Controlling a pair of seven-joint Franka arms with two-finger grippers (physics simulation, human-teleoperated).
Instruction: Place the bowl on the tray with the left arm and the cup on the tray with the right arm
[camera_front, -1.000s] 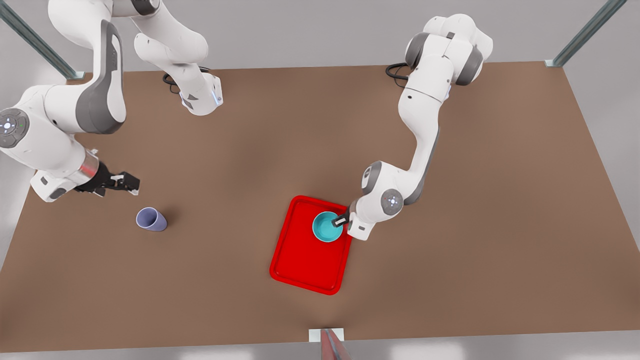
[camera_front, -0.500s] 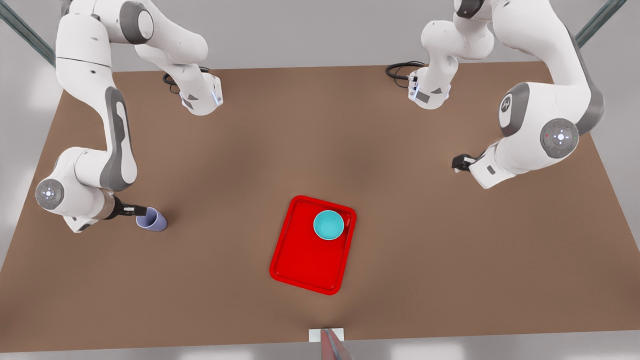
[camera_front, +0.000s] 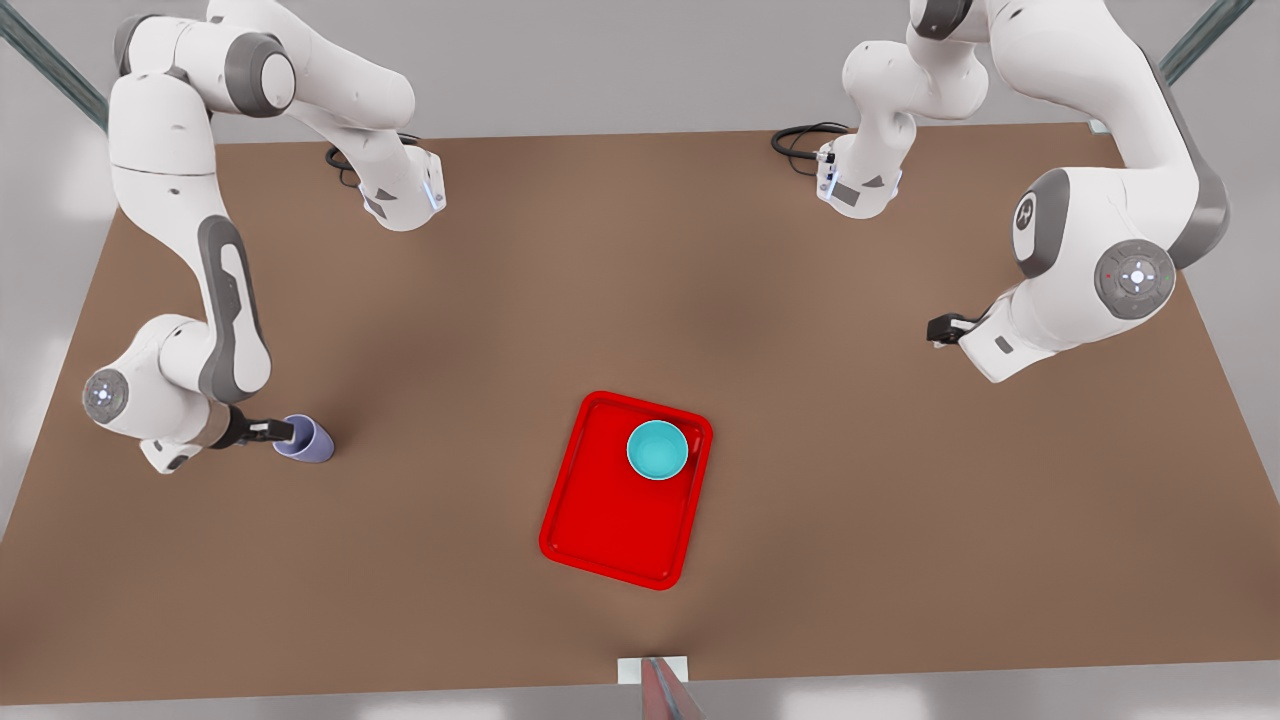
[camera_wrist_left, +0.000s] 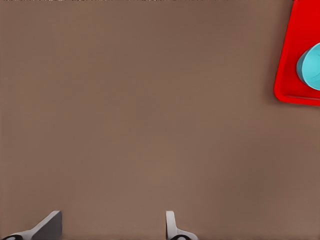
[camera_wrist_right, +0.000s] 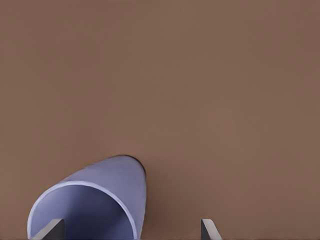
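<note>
Cup (camera_front: 303, 439) near the tabletop (camera_front: 640, 300) edge at the front view's left, well apart from the tray (camera_front: 600, 520), with the right gripper (camera_front: 281, 431) at its rim. Jaws spread wide there, one finger (camera_wrist_right: 50, 230) inside the mouth and one outside, straddling the wall. Bowl (camera_front: 657, 450) already on the tray's far corner; left gripper (camera_front: 940, 329) waiting off by the opposite edge, jaws open and empty.

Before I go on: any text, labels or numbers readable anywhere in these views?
None readable.
The bowl, cup and tray are plain.
The round grey joint cap on the arm at the front view's right bears a small white mark, too small to read.
</note>
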